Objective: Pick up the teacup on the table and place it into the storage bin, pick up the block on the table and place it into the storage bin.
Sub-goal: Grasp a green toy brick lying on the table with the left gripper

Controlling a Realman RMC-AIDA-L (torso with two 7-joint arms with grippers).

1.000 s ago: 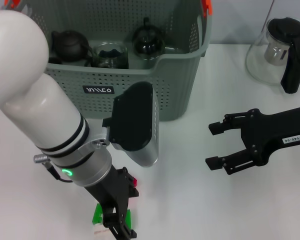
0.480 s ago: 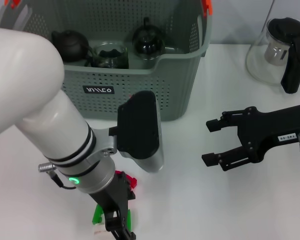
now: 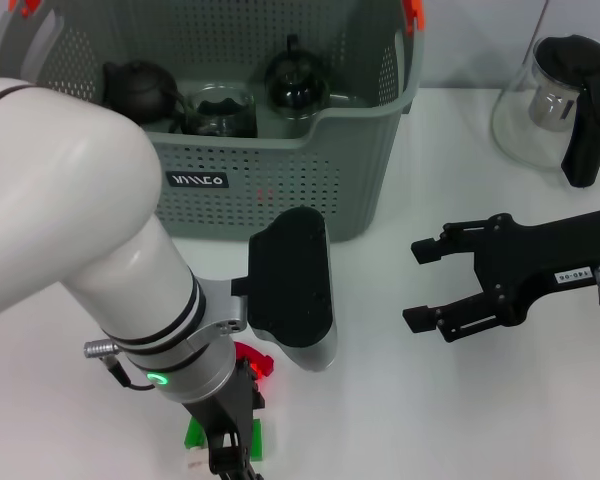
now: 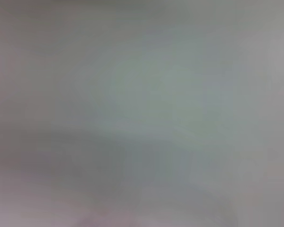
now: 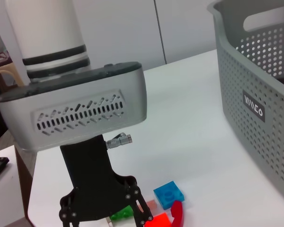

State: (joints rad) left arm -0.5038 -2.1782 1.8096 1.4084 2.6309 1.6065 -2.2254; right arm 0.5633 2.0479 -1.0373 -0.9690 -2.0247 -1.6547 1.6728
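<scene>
The storage bin [image 3: 280, 185] stands at the back of the white table, and its perforated wall [image 5: 260, 99] also shows in the right wrist view. Inside it lie two dark teapots and a glass vessel [image 3: 220, 108]. No teacup shows on the table. Near the front edge lie loose blocks: a green block [image 5: 122, 215], a red one [image 5: 177, 215] and a blue one [image 5: 169, 194]. My left gripper [image 3: 230, 462] hangs straight down over them, open, its fingers astride the green block [image 3: 192, 432]. My right gripper [image 3: 420, 285] hovers open and empty over the table right of the bin.
A glass pitcher [image 3: 545, 110] with a black handle stands at the back right. My bulky left arm [image 3: 90, 260] covers much of the table in front of the bin. The left wrist view shows only grey blur.
My left gripper has sunk lower over the blocks. The right gripper has shifted only slightly left.
</scene>
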